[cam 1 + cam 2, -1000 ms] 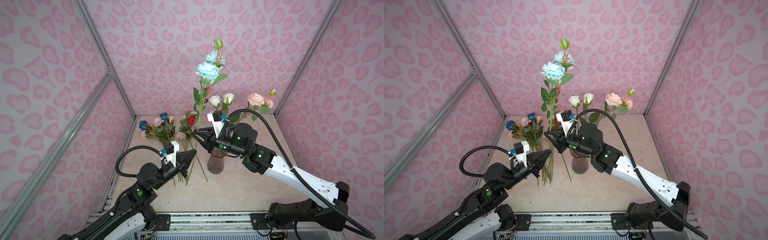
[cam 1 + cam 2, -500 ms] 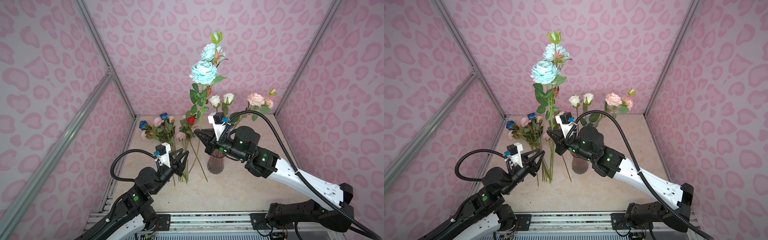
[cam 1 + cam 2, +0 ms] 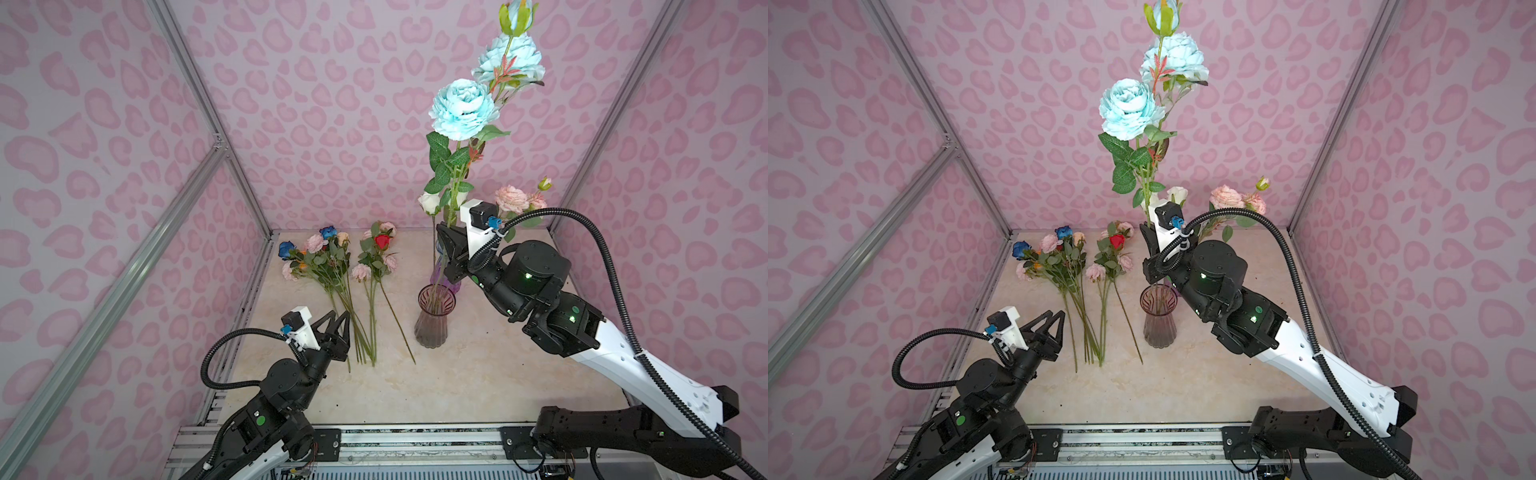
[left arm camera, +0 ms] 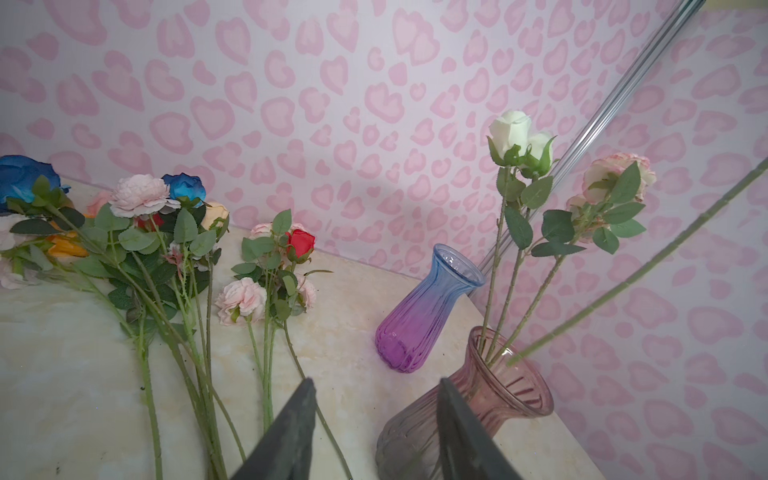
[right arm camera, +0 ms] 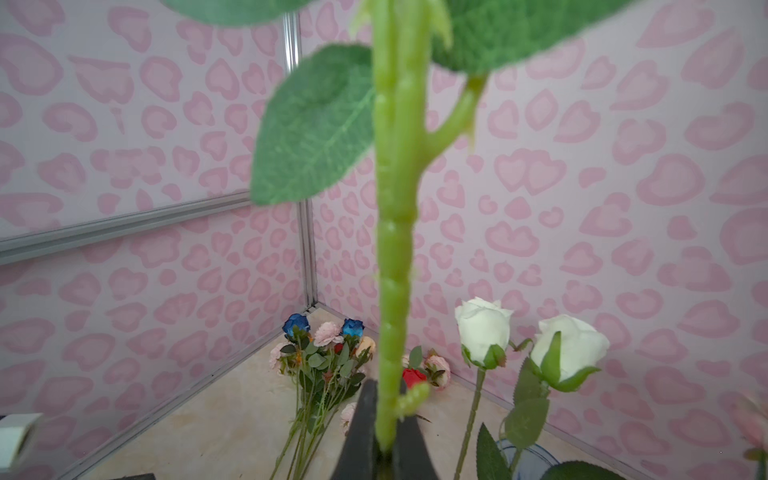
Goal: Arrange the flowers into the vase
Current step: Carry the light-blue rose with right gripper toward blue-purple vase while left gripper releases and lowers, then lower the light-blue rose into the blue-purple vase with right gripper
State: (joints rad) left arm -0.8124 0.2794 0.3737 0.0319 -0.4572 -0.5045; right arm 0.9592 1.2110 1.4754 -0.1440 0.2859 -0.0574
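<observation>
DESK: Both top views: what is the right arm doing?

PHOTOGRAPHER: The right gripper (image 3: 448,245) is clamped on the stem of a tall pale blue flower (image 3: 463,109). It holds the flower nearly upright above the pink vase (image 3: 432,322), near the middle of the table (image 3: 478,374). White roses (image 3: 429,203) already stand in that vase.

DESK: And the left arm?

PHOTOGRAPHER: The left gripper (image 3: 1054,320) is held well above the table, jaws apart and holding nothing. It is higher than the stem ends of the loose flowers (image 3: 1067,266), which lie flat in two bunches to the left of the vase.

DESK: The left wrist view?

PHOTOGRAPHER: Two dark fingers (image 4: 295,432) frame a clear gap with nothing in it. Beyond them is the pink vase (image 4: 511,390), with the white roses (image 4: 515,133) and a pink peony (image 4: 615,174) standing in it. The pale blue flower's bare stem (image 4: 623,282) slants in, its end at the vase's mouth. A purple vase (image 4: 424,320) stands behind, and the loose flowers (image 4: 166,257) lie off to one side.

DESK: The right wrist view?

PHOTOGRAPHER: The green stem (image 5: 395,249) fills the middle, pinched low down between two dark fingers (image 5: 361,432). The white roses (image 5: 484,328) stand close beside it. The loose flowers (image 5: 324,353) lie on the table near the far corner.
</observation>
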